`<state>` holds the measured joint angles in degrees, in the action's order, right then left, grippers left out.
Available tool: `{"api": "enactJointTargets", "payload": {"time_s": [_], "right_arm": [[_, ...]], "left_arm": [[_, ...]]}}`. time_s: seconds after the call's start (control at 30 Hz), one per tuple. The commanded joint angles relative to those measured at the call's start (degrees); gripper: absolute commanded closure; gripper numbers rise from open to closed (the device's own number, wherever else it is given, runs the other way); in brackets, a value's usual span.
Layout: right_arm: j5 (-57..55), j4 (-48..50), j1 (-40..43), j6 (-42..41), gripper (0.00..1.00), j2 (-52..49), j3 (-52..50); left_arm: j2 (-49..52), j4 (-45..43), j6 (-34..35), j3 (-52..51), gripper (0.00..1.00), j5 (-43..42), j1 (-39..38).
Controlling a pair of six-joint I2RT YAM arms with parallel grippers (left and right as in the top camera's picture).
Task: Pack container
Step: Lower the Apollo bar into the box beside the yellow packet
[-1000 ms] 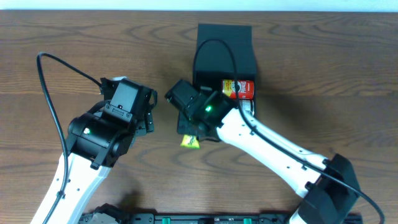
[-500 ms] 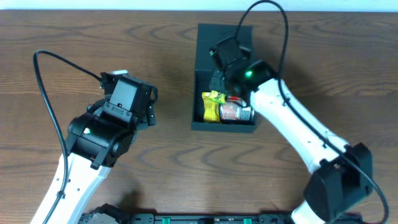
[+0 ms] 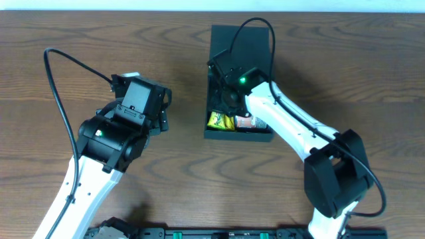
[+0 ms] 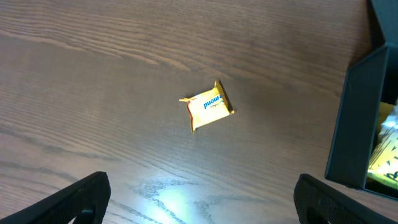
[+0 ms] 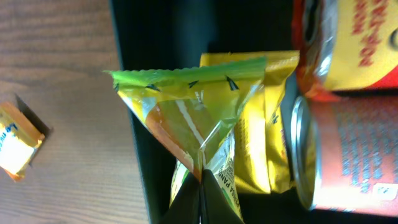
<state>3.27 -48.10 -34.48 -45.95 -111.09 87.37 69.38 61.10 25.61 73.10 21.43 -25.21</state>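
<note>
A small gold packet (image 4: 207, 106) that lay on the table (image 4: 93, 74) beside the container (image 4: 357, 124) bore blue lettering, seen upside down, ending in "mond". Print on the yellow-green packet (image 5: 186, 106) and red cans (image 5: 354, 155) inside the container was only partly readable.

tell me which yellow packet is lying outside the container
The small orange-gold packet, flat on the wooden table outside the container. The green-edged packet is pinched in the right claw over the container; the plain yellow packet lies inside.
</note>
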Motion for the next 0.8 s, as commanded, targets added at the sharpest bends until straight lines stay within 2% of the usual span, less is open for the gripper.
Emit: {"api": "enactJointTargets", "payload": {"time_s": [0.0, 0.47, 0.53, 0.6, 0.77], "right_arm": [[0.42, -0.22, -1.66, 0.83, 0.98, -1.4, 0.7], [1.05, -0.37, -2.73, 0.81, 0.97, -4.13, 0.7], [0.7, -0.39, -2.73, 0.83, 0.93, -4.35, 0.68], [-0.04, -0.52, -2.73, 0.83, 0.84, -4.44, 0.68], [-0.26, 0.11, -2.32, 1.22, 0.85, -4.28, 0.76]], "left_arm": [[0.35, 0.24, -0.35, 0.68, 0.05, 1.46, 0.24], [0.35, 0.5, -0.35, 0.68, 0.05, 1.46, 0.24], [0.35, 0.5, -0.35, 0.68, 0.05, 1.49, 0.24], [0.35, 0.5, -0.35, 0.68, 0.05, 1.46, 0.24], [0.35, 0.5, -0.35, 0.68, 0.04, 1.49, 0.24]]}}
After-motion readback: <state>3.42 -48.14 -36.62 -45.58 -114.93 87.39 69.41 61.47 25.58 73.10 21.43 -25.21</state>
